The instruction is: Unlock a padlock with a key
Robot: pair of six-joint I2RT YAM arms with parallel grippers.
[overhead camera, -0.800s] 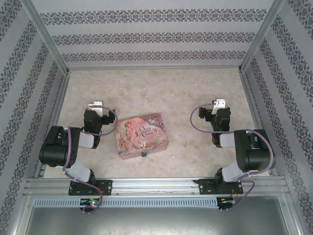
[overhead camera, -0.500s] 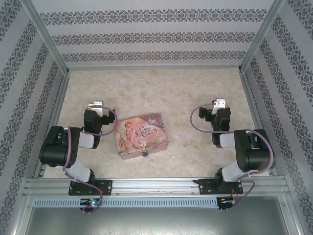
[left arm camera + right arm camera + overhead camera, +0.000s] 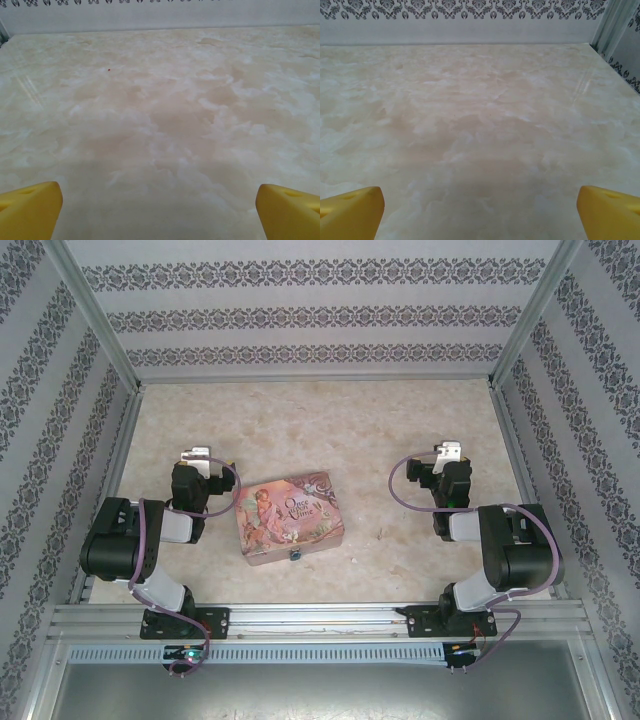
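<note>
Right of L end effector [image 3: 196,453]: padlock [image 3: 296,555], apart.

One piece of lettering here: the lid of the pink illustrated rectangular tin box [image 3: 290,518] carries dark script, "Once" on top, "Time" below (the small words between are too fine to read).

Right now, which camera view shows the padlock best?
The top external view: the padlock is a small blue speck at the near edge of the tin. Both wrist cameras face tabletop and back wall.
</note>
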